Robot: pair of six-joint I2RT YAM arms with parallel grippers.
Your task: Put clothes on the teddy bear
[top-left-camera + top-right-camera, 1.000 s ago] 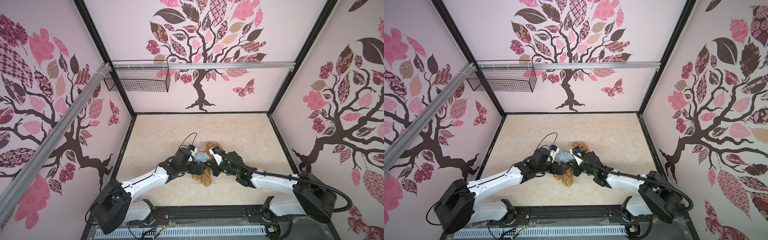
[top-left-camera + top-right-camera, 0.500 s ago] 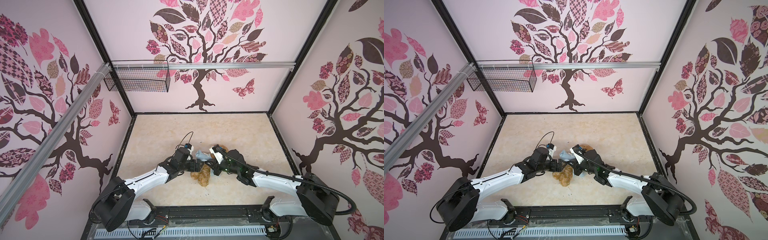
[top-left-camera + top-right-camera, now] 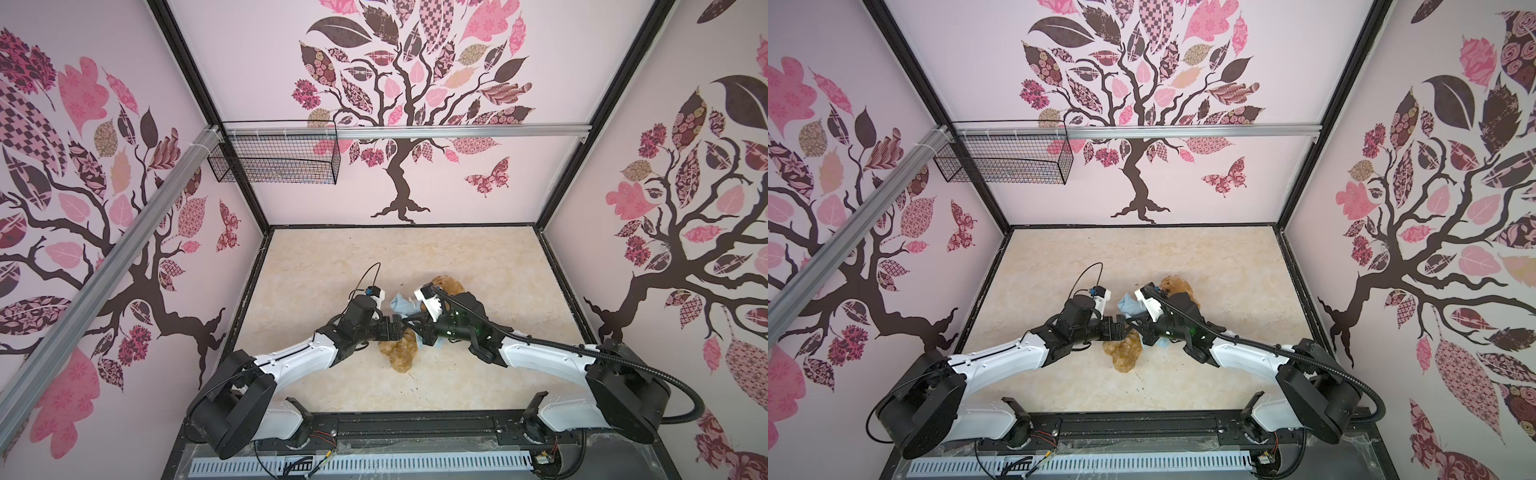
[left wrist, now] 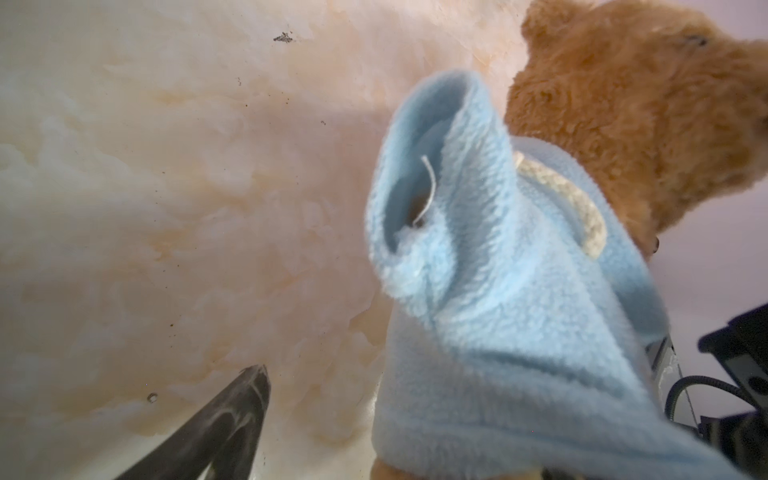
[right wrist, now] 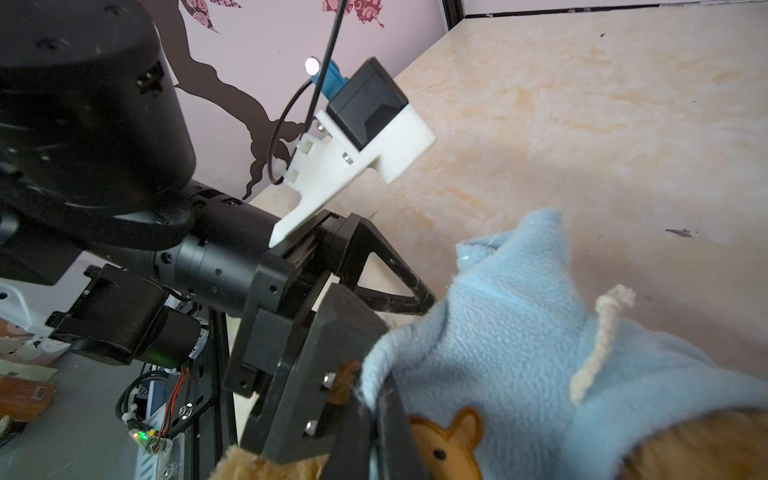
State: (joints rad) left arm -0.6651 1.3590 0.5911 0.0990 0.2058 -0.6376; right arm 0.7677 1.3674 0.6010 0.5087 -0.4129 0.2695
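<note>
Teddy bear (image 3: 401, 353) lies approx mid-desk (image 3: 478, 257), head toward the far right, legs toward the near edge; same in both top views (image 3: 1126, 353). Light-blue shirt (image 3: 400, 305) sits on its upper body, a sleeve sticking out left of the head, head itself bare. A cream drawstring (image 5: 598, 345) hangs loose on the fleece, and a small orange bear-face patch (image 5: 446, 444) shows in the right wrist view. Left tool (image 3: 398, 325) reaches in from the left, fingers (image 4: 249, 386) spread wide, clamping nothing, just beside the shirt hem at the bear's waist. Right tool (image 3: 419, 329) reaches in from the right, pinched tight on the shirt hem by the belly. Both tools are nearly tip to tip over the bear, btwn its head and legs.
</note>
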